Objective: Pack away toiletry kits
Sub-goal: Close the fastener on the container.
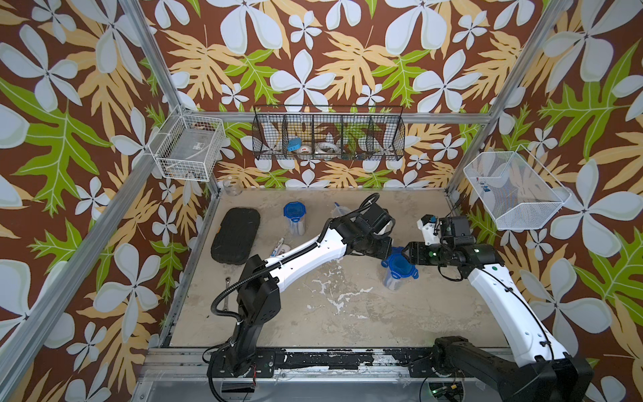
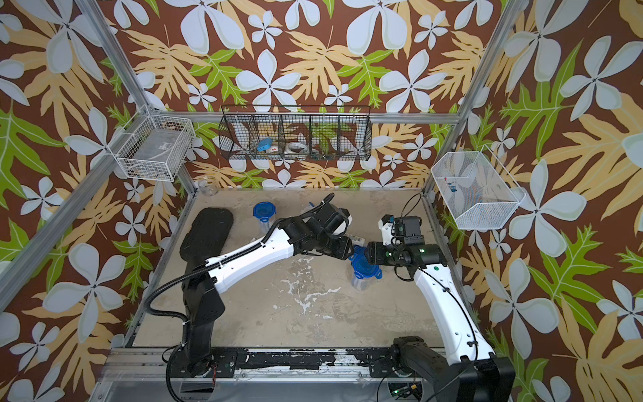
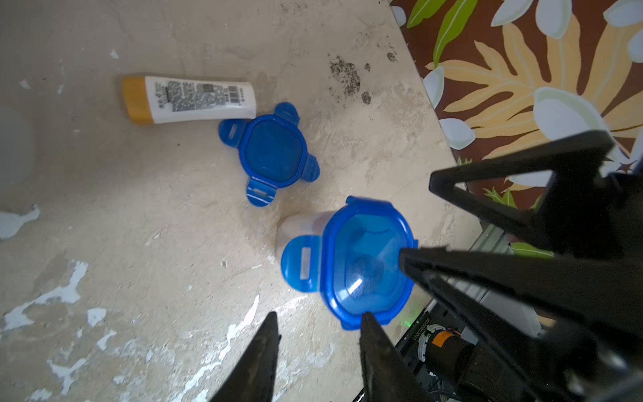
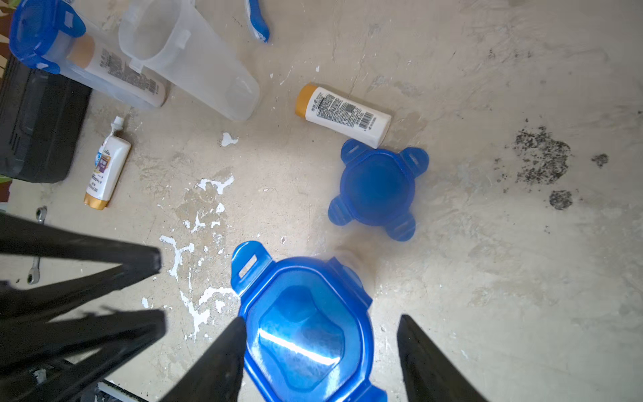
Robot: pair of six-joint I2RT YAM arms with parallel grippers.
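Note:
A clear cup with a blue clip lid (image 1: pixel 398 269) (image 3: pixel 365 257) (image 4: pixel 306 330) stands at the table's right middle, one tab (image 3: pixel 301 261) flipped outward. My right gripper (image 4: pixel 322 320) is open and straddles the lid: one finger is at its rim, the other stands apart. My left gripper (image 3: pixel 320 316) is open on the cup's other side with nothing between its fingers; one tip touches the lid's edge. A loose blue lid (image 3: pixel 271 153) (image 4: pixel 377 189) and a white gold-capped bottle (image 3: pixel 188 99) (image 4: pixel 342 116) lie just beyond. Another lidded cup (image 1: pixel 295 217) (image 4: pixel 45 34) holds a bottle.
An open clear cup (image 4: pixel 188 59), a toothbrush (image 4: pixel 257 21) and a bottle with a toothpaste tube (image 4: pixel 104 163) lie further back. The black case (image 1: pixel 236 235), a wrench (image 1: pixel 227 289) and a glass jar (image 1: pixel 233 186) are at the left. Wire baskets (image 1: pixel 189 148) (image 1: pixel 328 137) (image 1: pixel 515 189) hang on the walls.

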